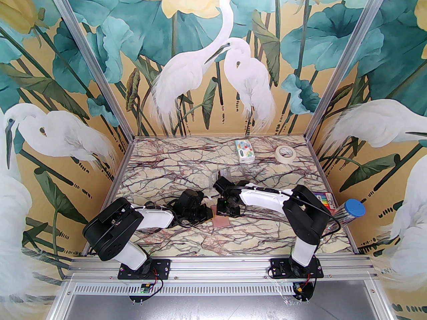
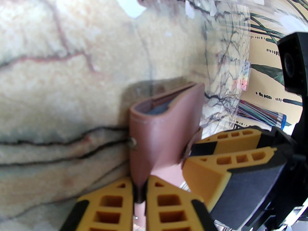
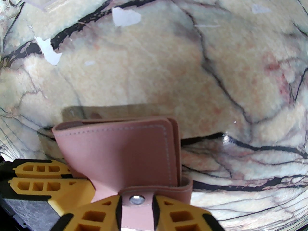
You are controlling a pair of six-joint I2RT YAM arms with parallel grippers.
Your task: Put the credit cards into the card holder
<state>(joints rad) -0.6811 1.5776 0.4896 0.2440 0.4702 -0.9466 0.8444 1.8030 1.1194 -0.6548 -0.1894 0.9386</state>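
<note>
Left wrist view: the card holder [image 2: 166, 129] is gripped from two sides at the near middle of the marble table [image 2: 60, 80]. One edge is pinched by the left gripper [image 2: 139, 197], and the open mouth is turned away from it, toward the far side. The snap strap is clamped by the right gripper [image 3: 136, 213], reaching in from the right. A dark sliver glimpsed inside the fold is possibly one of the credit cards [image 2: 158, 110]; blur leaves that unsettled.
</note>
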